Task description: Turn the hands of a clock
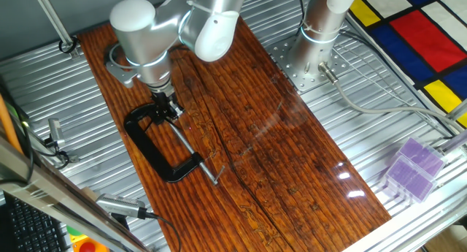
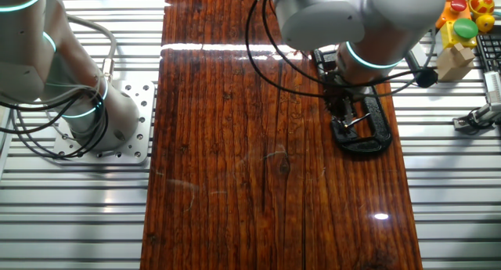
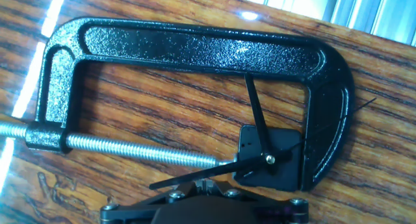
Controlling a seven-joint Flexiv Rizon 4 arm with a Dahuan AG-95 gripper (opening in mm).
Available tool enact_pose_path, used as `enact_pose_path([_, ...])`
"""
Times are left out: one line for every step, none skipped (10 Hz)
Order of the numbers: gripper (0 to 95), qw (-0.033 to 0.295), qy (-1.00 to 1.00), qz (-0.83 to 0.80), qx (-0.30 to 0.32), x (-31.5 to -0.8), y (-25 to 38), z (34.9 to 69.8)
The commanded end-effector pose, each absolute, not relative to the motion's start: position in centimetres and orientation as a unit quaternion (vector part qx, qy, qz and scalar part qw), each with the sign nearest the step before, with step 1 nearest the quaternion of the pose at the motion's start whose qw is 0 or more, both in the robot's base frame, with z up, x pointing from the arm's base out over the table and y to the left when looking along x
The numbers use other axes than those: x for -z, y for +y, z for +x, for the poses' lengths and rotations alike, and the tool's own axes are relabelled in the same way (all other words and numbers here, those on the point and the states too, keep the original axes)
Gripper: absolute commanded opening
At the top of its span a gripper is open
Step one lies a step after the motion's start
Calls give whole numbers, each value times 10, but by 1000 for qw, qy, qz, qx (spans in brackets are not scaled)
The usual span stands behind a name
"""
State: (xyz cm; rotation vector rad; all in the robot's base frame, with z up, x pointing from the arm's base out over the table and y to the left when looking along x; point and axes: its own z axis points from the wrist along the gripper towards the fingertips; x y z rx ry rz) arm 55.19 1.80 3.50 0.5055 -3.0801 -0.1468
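A black C-clamp [image 3: 195, 45] lies flat on the wooden board [image 3: 130, 107]. Its screw [image 3: 130, 149] presses a small square black clock body [image 3: 286, 169] against the clamp's right end. One thin black clock hand [image 3: 255, 110] points up and slightly left. The longer hand [image 3: 188, 178] points left and slightly down. My gripper [image 3: 205, 184] shows at the bottom edge, its fingertips close together right under the longer hand, touching or nearly touching it. In the fixed views the gripper [image 1: 166, 109] [image 2: 342, 113] stands straight down over the clamp [image 1: 157, 146] [image 2: 364, 133] and partly hides the clock.
The board [image 1: 277, 150] lies on a ribbed metal table. A second arm's base [image 1: 314, 33] stands at the back. A purple box [image 1: 412, 168] sits at the right edge. Coloured toys [image 2: 462, 23] and a pen-like tool [image 1: 120, 206] lie off the board.
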Motion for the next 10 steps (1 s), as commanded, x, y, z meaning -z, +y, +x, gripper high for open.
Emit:
enact_pose_path([0, 9, -986, 160, 47, -36, 19, 554])
enact_pose_path([0, 9, -986, 160, 47, -37, 20, 556])
enact_pose_path([0, 9, -986, 160, 46, -37, 20, 557])
enact_pose_path([0, 9, -986, 159, 47, -37, 20, 558])
enact_pose_path([0, 8, -986, 160, 47, -36, 21, 559])
enact_pose_path([0, 7, -986, 159, 47, -36, 21, 560])
enact_pose_path([0, 7, -986, 158, 46, -36, 21, 561])
enact_pose_path([0, 8, -986, 157, 46, -37, 22, 562])
enact_pose_path([0, 9, -987, 157, 46, -37, 22, 563])
enact_pose_path([0, 9, -986, 157, 46, -37, 22, 563])
